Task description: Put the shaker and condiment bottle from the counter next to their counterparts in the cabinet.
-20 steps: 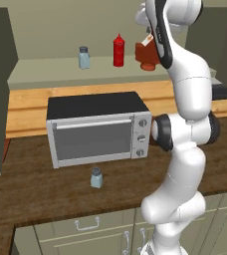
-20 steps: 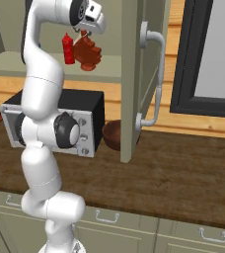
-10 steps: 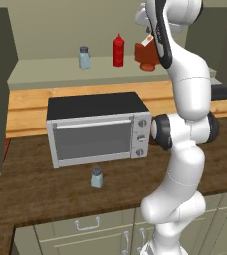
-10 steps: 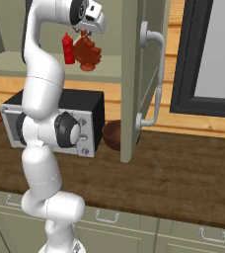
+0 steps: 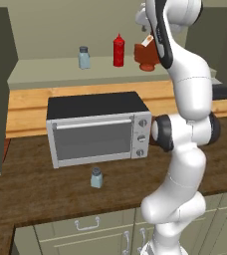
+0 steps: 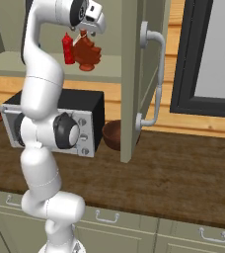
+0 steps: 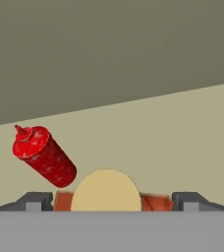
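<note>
The reddish-brown leaf-shaped condiment bottle (image 5: 146, 56) stands on the cabinet shelf (image 5: 51, 74), just right of the red squeeze bottle (image 5: 118, 51). My gripper (image 7: 111, 201) hangs right above it, open, its dark fingertips (image 7: 35, 201) wide on either side of the tan stopper (image 7: 106, 189). From the right the gripper (image 6: 85, 34) sits over the same bottle (image 6: 89, 54). One pale-blue shaker (image 5: 84, 58) stands on the shelf left of the squeeze bottle. Its twin, the shaker (image 5: 96, 177), stands on the dark counter (image 5: 36, 189) in front of the toaster oven.
A silver toaster oven (image 5: 95, 129) takes up the counter's middle under the shelf. The open cabinet door (image 6: 134, 74) with its metal handle juts out right of the arm. A brown bowl (image 6: 113, 136) sits behind the door, and a dark-framed window (image 6: 208, 54) is at far right.
The jaws have gone from shut on the condiment bottle to wide open, letting it go on the shelf. The arm has hardly moved.
</note>
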Motion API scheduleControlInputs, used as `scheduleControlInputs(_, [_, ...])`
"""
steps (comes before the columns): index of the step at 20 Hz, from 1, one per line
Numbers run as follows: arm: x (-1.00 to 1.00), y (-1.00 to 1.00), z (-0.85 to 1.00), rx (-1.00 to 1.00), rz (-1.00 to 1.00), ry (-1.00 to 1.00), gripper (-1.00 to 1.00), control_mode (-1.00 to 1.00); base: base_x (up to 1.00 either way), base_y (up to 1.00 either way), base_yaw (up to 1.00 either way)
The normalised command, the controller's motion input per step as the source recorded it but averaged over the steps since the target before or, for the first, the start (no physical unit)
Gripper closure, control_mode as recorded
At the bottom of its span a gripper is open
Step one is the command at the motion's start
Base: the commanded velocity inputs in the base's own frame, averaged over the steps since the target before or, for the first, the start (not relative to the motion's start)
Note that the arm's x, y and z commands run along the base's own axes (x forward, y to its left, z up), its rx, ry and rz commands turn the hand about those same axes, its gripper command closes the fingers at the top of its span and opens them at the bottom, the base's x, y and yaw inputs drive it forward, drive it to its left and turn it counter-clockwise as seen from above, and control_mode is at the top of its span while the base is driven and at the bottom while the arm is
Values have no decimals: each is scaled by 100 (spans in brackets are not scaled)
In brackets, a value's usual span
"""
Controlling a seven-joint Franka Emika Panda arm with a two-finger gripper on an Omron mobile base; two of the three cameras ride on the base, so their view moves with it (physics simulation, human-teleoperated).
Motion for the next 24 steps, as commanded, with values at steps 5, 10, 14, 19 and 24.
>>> scheduleControlInputs(5, [9,4,0,0,0,0,-100,-100,0,0,0])
scheduleControlInputs(10, [-38,14,10,1,0,-3,-100,-100,0,0,0])
scheduleControlInputs(14, [-42,13,6,0,0,-6,-100,-100,0,0,0])
scheduleControlInputs(19, [-57,11,0,0,0,-8,-100,-100,0,0,0])
scheduleControlInputs(24, [-99,20,-36,0,0,-20,-100,-100,0,0,0])
